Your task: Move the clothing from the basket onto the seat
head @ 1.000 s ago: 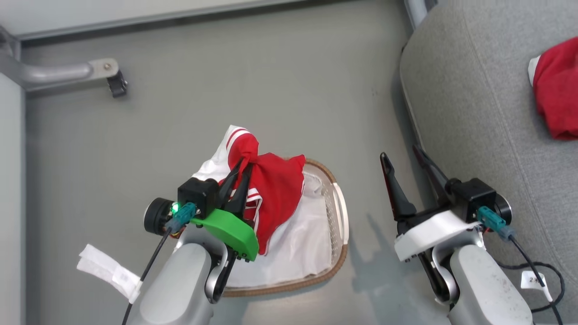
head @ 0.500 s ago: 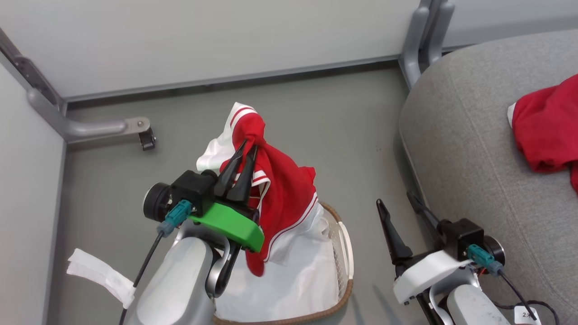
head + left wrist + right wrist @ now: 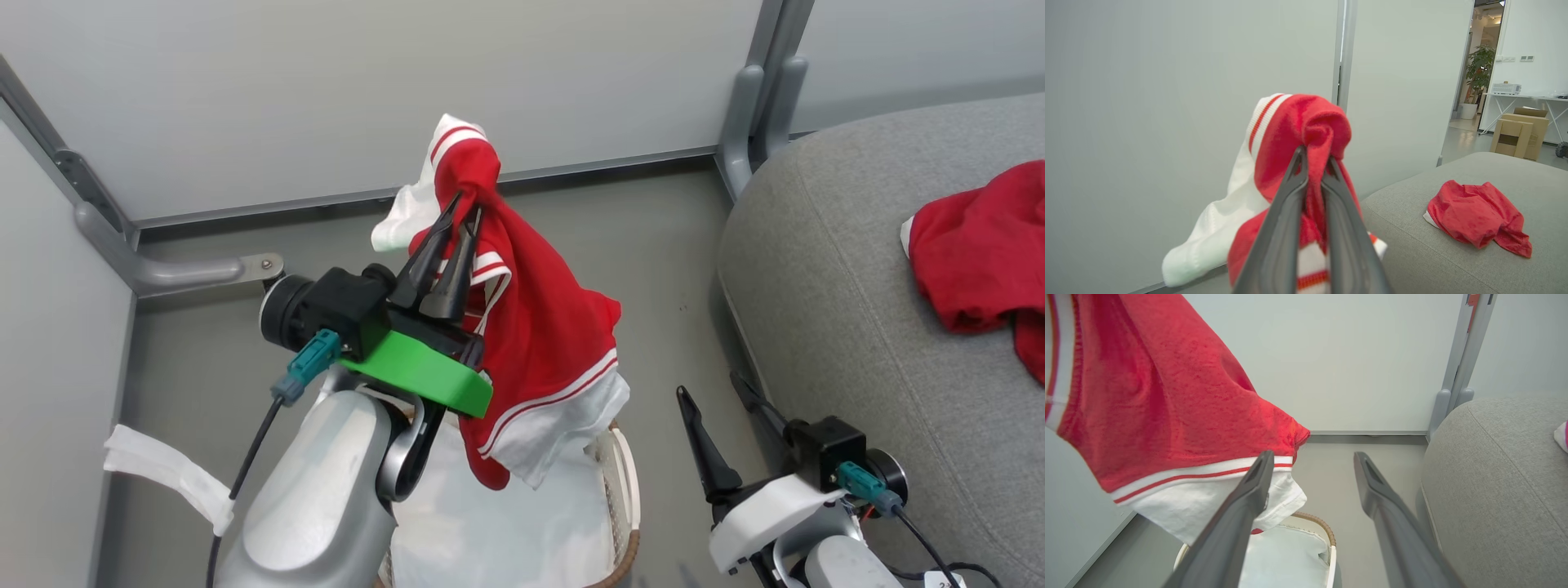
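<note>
My left gripper is shut on a red garment with white stripes and trim, held high so it hangs clear above the basket. In the left wrist view the fabric bunches over the closed fingertips. The basket's white liner shows below my left arm. A second red garment lies crumpled on the grey sofa at the right. My right gripper stands open and empty between basket and sofa; in the right wrist view, the hanging garment is at the left of its fingers.
Pale partition walls close the space at the back and left, with a grey metal foot and caster on the floor. A grey post stands by the sofa's corner. Cardboard boxes and a plant stand beyond the sofa.
My left gripper has lifted the red garment up out of the basket. The head camera has tilted upward, so the basket and right gripper now sit lower in its picture.
</note>
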